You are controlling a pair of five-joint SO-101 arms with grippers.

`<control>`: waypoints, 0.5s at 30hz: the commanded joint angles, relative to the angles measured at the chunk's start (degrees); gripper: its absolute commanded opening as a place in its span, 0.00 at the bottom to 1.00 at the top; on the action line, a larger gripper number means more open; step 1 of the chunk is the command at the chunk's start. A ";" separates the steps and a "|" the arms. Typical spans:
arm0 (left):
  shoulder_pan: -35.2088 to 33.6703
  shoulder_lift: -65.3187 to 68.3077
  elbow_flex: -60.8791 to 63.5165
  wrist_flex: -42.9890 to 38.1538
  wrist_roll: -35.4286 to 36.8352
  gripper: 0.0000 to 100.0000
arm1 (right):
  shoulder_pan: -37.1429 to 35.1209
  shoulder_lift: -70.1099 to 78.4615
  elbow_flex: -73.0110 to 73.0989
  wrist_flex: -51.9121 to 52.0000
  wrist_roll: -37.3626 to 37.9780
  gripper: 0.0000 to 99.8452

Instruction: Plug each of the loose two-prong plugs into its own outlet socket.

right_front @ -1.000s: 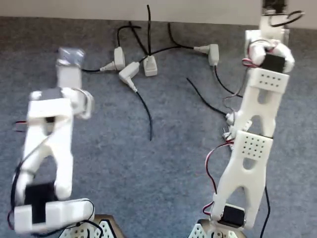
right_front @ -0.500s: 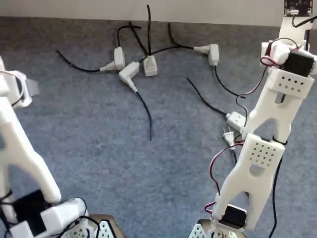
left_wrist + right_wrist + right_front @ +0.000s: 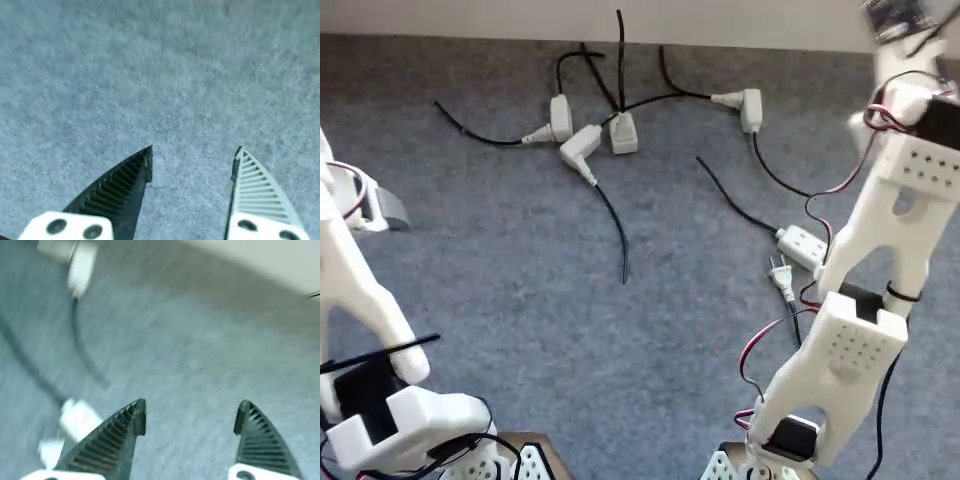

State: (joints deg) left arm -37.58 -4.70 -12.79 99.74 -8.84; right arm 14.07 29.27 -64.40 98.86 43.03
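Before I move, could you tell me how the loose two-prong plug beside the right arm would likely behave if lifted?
The plug looks small, so probably light. Its thin black cord likely trails floppily and may tug sideways.

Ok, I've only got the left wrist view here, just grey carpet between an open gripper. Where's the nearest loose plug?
Observer: A loose two-prong plug lies beside the right arm, prongs bare.
Operator: Anything nearby to plug it into?
Observer: Yes, a white outlet socket lies close beside it, not yet joined to it.
Operator: And what is the other arm holding?
Observer: Nothing; the right gripper is open, with that plug and socket off to one side of it.
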 commanded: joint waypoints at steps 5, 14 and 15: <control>0.22 -0.22 8.04 0.26 0.35 0.26 | -8.66 -4.62 28.09 1.89 17.05 0.27; 0.40 -0.22 11.38 0.26 0.35 0.26 | -6.55 5.58 28.35 -3.38 22.68 0.27; 0.40 -0.22 11.38 0.26 0.35 0.26 | -6.11 6.64 28.35 -3.30 24.09 0.26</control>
State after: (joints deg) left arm -37.58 -4.70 -1.36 99.65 -8.84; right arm 6.15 35.52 -35.82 96.66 63.25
